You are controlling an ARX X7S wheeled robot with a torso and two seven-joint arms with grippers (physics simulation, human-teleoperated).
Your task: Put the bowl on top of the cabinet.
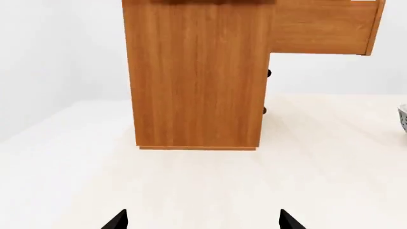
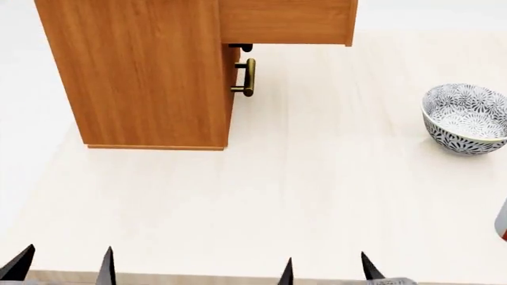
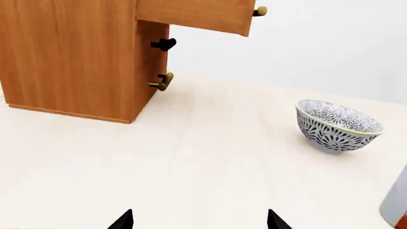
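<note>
Bowl (image 2: pixel 466 119) sat untouched on the surface at my two o'clock, cabinet (image 2: pixel 142 71) at eleven; both claws, left (image 2: pixel 62 264) and right (image 2: pixel 326 268), hung spread apart, so everything remained.

Bright, even, diffuse light; renders sharp throughout; faint soft shadows on the table (image 2: pixel 317 196); no glare.

From my seat I see a pale wood-grain table (image 2: pixel 317 196) filling most of every view, with a plain white wall (image 3: pixel 330 43) behind it. At the table's right edge a grey cylindrical object (image 3: pixel 395 202) pokes in (with a red band low down), mostly cropped.
</note>
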